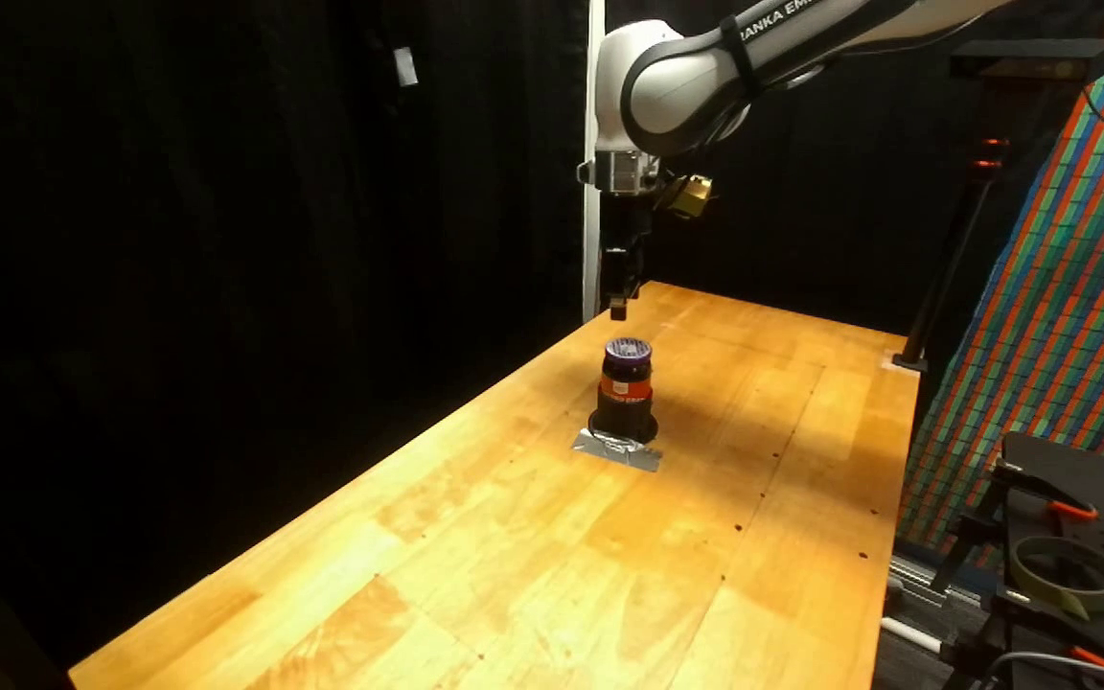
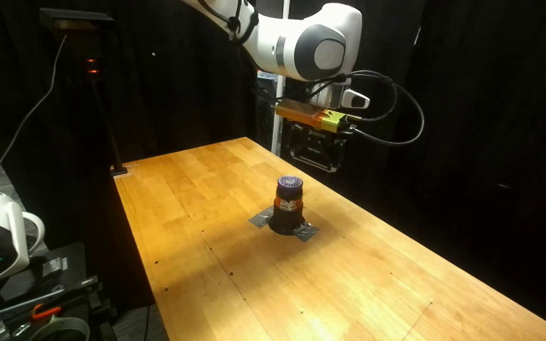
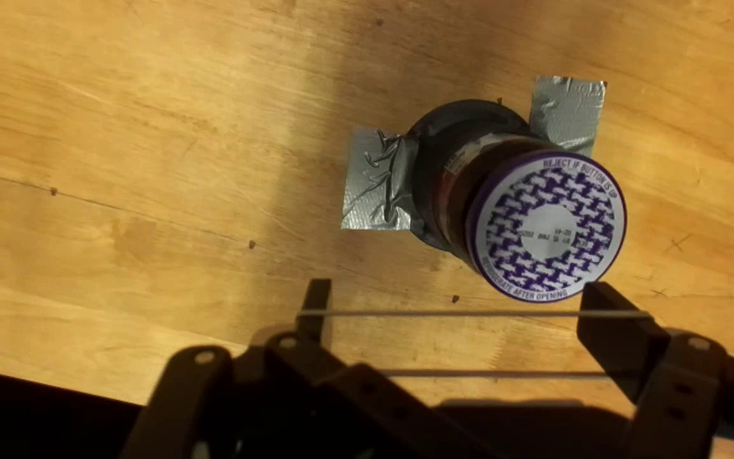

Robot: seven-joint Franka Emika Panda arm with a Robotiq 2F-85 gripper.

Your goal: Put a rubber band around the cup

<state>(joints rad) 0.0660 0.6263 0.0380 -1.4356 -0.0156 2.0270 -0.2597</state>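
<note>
The cup [image 1: 627, 388] is a dark jar with an orange-red label and a purple-and-white lid. It stands upright in a black holder [image 1: 625, 418] on the table, also in an exterior view [image 2: 288, 203]. My gripper [image 1: 620, 309] hangs above the table, higher than the lid. In the wrist view my gripper [image 3: 459, 306] is spread open, with a thin rubber band [image 3: 456, 313] stretched around both fingers in two strands. The lid of the cup [image 3: 548, 226] lies above the band in the picture, its lower edge by the right fingertip. The band is apart from the cup.
Silver tape [image 3: 376, 182] fixes the holder to the wooden table [image 1: 514, 575]. A dark post [image 1: 945, 259] stands at a table corner. A black side stand [image 1: 1069, 498] with a tape roll is beside the table. Dark curtains hang behind.
</note>
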